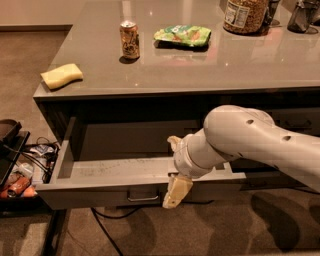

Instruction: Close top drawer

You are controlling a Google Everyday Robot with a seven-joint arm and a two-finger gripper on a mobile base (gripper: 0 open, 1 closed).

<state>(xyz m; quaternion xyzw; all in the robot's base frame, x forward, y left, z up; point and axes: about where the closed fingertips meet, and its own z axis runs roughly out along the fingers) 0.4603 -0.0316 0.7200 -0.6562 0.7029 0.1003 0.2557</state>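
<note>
In the camera view, the top drawer (90,196) stands pulled well out from under the grey counter (225,67), toward the near side. Its plain grey inside is open to sight, and a small silver pull (142,198) sits on its front.

The gripper (169,172) is at the drawer's front wall, right of the pull, on a thick white arm (250,140) that reaches in from the right. Its claw is apart. One pale finger (174,143) is over the inside of the drawer and the other hangs down before the front panel.

On the counter stand a can (129,40), a yellow sponge (61,75) near the left edge, a green bag (182,35) and a jar (245,15) at the far right. Clutter (20,172) lies in a black tray at left.
</note>
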